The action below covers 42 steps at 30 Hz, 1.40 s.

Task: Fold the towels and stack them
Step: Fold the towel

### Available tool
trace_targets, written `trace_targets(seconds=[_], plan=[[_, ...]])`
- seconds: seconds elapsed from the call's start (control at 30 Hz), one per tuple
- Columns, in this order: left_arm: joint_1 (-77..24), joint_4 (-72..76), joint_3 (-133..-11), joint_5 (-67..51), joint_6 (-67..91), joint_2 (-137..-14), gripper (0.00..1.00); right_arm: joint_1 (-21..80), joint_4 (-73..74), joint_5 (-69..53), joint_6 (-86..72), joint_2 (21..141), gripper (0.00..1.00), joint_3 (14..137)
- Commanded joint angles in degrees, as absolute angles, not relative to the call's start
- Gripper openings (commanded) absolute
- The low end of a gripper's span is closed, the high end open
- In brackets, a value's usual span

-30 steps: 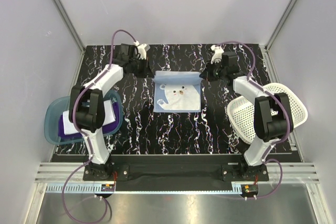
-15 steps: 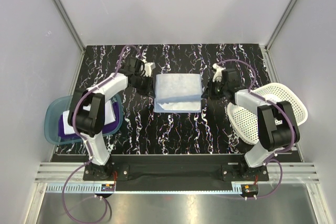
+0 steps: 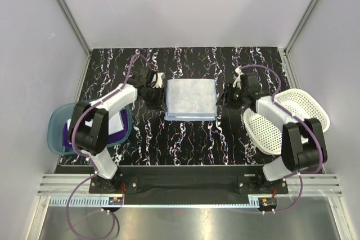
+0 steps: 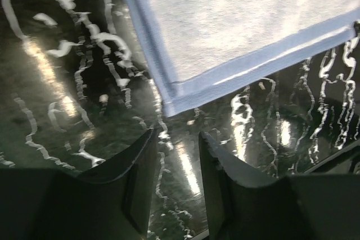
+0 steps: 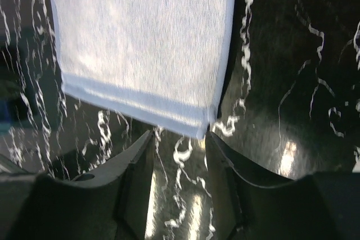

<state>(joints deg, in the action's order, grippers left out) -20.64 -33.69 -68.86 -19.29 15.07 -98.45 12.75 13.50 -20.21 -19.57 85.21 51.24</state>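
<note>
The light blue towel (image 3: 191, 98) lies folded flat in the middle of the black marbled table. Its corner shows in the left wrist view (image 4: 236, 21) and in the right wrist view (image 5: 140, 43). My left gripper (image 3: 156, 93) sits just left of the towel, open and empty (image 4: 177, 141), its fingers a little short of the towel's corner. My right gripper (image 3: 226, 97) sits just right of the towel, open and empty (image 5: 180, 139), close to the corner. A deep purple towel (image 3: 73, 136) and a white towel (image 3: 115, 121) lie in the teal tub (image 3: 56, 133) at the left.
A white perforated basket (image 3: 287, 119) stands at the right edge of the table, under the right arm. The teal tub stands at the left edge. Grey walls close in the table on three sides.
The towel's far edge was carried toward the near edge and laid down, hiding the printed face. Both grippers let go and now sit open beside the towel.
</note>
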Motion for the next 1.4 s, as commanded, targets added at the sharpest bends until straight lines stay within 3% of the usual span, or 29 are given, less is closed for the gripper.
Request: trace_targets(seconds=[0.0, 0.27, 0.77, 1.0, 1.37], plan=[[-23.9, -28.66, -69.34, -18.81, 19.42, -99.31, 0.4, 12.92, 16.7, -17.05, -23.64, 90.43, 0.47, 56.86], [-24.7, -25.67, -68.99, -13.1, 23.99, -103.53, 0.4, 13.01, 16.27, -17.57, -21.89, 99.39, 0.41, 59.42], [-24.78, -23.2, -70.66, -11.69, 23.47, -108.28, 0.38, 13.01, 13.19, -19.07, -21.27, 102.3, 0.43, 57.13], [-24.87, -23.82, -70.93, -11.51, 23.73, -107.75, 0.32, 13.01, 11.08, -21.35, -21.62, 102.92, 0.32, 55.9], [-25.4, -25.93, -73.21, -11.43, 23.73, -107.84, 0.34, 13.01, 10.98, -22.06, -21.88, 103.18, 0.23, 56.43]])
